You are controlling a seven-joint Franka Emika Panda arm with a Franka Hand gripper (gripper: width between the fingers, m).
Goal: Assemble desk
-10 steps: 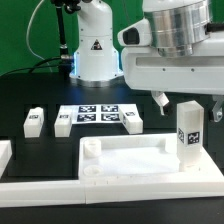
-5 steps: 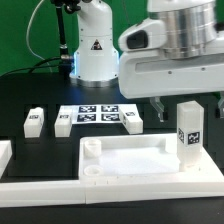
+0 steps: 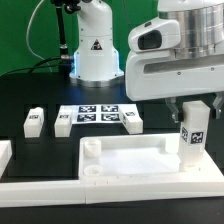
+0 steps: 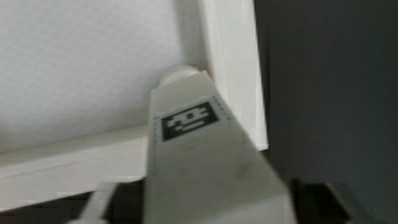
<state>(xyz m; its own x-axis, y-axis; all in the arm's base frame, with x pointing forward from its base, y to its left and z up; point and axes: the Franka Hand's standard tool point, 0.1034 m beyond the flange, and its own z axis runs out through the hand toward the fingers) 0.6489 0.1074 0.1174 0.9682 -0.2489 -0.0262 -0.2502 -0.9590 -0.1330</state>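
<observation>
On my feed the black table (image 3: 30, 95) fills most of the exterior view, and the desk's white tabletop (image 3: 135, 158) lies flat on it near the front, rim up. I am taking that tabletop as my reference for everything else.

The tool (image 3: 194, 108) hangs over the tabletop's near corner on the exterior view's right. Its two fingers (image 3: 174, 108) are closing in on opposite sides of the upright leg (image 3: 192, 130) near the top.

That leg stands straight in the same corner, tag facing the camera. In the wrist view the upright leg (image 4: 196, 150) sits tight in the angle of the tabletop's rim (image 4: 222, 60).

Behind the tabletop, apart from it, lies the marker board (image 3: 97, 115).

Three loose legs also lie behind the tabletop: one (image 3: 131, 122) just beside the board, and two (image 3: 63, 124) (image 3: 33, 121) further toward the exterior view's left.

Smallest are two round sockets (image 3: 92, 148) in the tabletop's corners on the exterior view's left.
</observation>
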